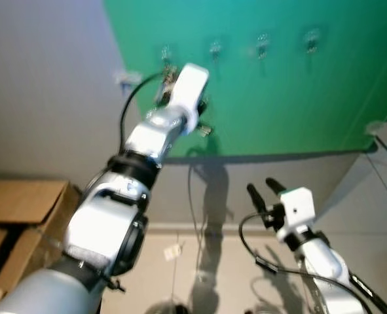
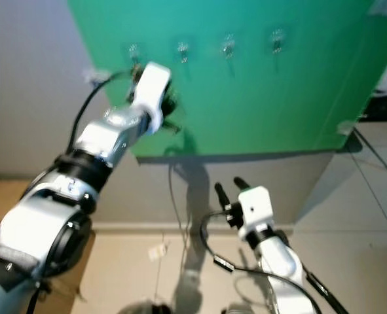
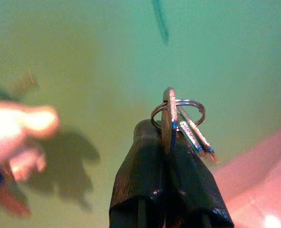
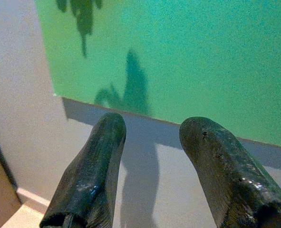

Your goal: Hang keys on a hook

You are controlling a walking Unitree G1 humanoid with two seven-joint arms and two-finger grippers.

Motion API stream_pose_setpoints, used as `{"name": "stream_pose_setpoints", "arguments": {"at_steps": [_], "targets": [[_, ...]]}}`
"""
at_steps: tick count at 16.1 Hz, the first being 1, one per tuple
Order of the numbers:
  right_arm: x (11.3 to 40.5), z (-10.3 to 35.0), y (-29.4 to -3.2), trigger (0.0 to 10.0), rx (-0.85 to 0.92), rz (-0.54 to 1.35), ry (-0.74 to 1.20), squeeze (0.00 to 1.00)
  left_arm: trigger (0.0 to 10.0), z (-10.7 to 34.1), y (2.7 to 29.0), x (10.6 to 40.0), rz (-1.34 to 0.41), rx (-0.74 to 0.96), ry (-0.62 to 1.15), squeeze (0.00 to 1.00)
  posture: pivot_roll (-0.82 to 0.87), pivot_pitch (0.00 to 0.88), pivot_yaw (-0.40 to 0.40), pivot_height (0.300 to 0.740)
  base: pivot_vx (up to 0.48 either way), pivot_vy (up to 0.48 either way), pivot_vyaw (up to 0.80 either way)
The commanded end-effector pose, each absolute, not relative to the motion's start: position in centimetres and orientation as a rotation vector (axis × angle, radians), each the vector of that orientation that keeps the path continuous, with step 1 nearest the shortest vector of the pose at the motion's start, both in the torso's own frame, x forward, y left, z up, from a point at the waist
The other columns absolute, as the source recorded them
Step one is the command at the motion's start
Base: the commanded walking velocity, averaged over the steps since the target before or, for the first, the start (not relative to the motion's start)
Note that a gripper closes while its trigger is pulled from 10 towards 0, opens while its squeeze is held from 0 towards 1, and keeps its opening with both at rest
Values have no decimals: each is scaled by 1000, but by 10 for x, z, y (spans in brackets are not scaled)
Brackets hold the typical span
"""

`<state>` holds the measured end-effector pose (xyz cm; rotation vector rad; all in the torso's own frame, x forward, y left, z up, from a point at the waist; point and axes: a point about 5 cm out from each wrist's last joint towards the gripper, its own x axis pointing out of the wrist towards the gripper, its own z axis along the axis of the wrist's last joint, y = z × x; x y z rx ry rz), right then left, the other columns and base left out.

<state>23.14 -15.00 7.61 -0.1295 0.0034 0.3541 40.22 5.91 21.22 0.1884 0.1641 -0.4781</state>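
Observation:
A green board (image 1: 291, 91) on the wall carries a row of several small metal hooks (image 1: 215, 49). My left arm is raised to the board, just below the leftmost hook (image 1: 165, 52). In the left wrist view my left gripper (image 3: 168, 137) is shut on a bunch of keys (image 3: 188, 126) with a silver ring, held close to the green surface. Part of the keys (image 1: 204, 130) dangles below the wrist in the left eye view. My right gripper (image 1: 264, 188) hangs low, open and empty; its two black fingers (image 4: 95, 166) point at the board's lower edge.
A cardboard box (image 1: 16, 216) stands on the floor at the left. A grey wall runs below the green board, meeting a pale tiled floor (image 1: 173, 261). A dark stand leg (image 2: 376, 154) shows at the far right.

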Motion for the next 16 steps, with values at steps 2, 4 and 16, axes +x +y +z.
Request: {"name": "stream_pose_setpoints", "arguments": {"at_steps": [2,4,16], "targets": [[232,81,-145,10000,-131,366,-16,0,10000,222,59,398,-504,164,31,0,-208,34,114,740,0,0,0],[234,83,-146,10000,-116,343,-25,0,10000,218,62,376,-521,132,-165,0,-202,33,113,740,0,0,0],[260,81,-159,10000,-84,152,15,0,10000,101,126,263,-325,96,-33,0,-158,2,124,740,0,-40,66]]}}
